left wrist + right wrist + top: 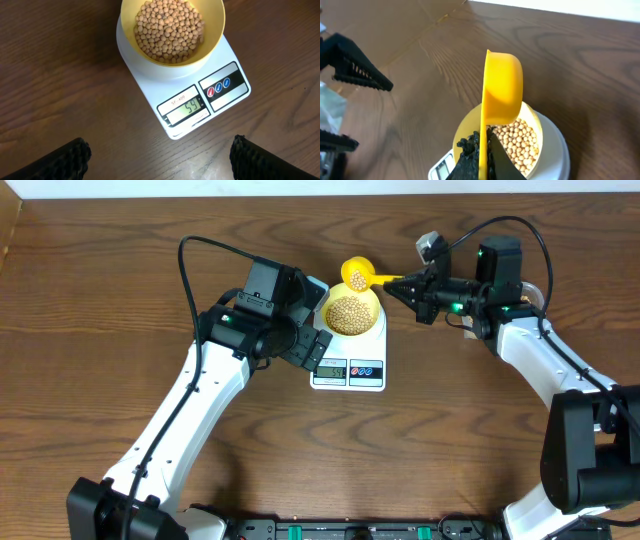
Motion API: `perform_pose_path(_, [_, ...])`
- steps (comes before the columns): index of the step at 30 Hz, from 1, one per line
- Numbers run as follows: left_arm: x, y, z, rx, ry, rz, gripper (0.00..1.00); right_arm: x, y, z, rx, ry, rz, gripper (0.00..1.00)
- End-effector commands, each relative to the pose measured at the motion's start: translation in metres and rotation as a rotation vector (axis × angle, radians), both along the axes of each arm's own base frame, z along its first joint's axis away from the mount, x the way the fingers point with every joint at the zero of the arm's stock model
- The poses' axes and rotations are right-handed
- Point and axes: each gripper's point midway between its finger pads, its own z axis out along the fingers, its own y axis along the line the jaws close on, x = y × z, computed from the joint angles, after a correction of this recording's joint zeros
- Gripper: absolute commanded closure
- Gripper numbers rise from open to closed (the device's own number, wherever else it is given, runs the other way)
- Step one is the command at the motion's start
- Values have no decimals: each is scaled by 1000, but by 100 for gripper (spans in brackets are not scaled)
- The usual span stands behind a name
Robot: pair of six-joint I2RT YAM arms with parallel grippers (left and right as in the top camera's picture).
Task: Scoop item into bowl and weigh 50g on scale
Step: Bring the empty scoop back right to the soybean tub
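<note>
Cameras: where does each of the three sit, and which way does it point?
Overhead: fixed above the table, looking straight down; both arms show, with the scale, bowl and scoop between them.
Left wrist: on the left arm, looking down at the scale and the bowl of beans; the open left gripper shows two fingertips at the bottom edge.
Right wrist: on the right arm, looking along the right gripper, shut on the scoop's handle, over the bowl.
Shared: all three show the bowl of beans on the scale.
</note>
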Motion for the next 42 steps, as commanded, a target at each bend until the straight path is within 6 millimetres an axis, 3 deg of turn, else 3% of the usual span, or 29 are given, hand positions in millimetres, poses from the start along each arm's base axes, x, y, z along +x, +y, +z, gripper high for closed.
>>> perform_pose_path(1, [-1,2,5,10,-19,-11,9,5,-10,-3,60,134,-64,99])
perform_pose_path(6, [-1,2,5,10,-19,-11,9,17,-42,-1,123,243,-167,99])
perform_pose_path(11, [-1,2,5,10,-19,-11,9,24,-89,4,206,321,-247,99])
perform_pose_path(22, [-1,2,5,10,-19,-11,9,25,-182,2,300,404,-418,99])
perform_pose_path(33, [-1,2,5,10,-19,-11,9,19,-229,3,336,403,-503,99])
perform_pose_path(42, [-1,2,5,10,-19,-11,9,13,-247,8,367,392,-506,99])
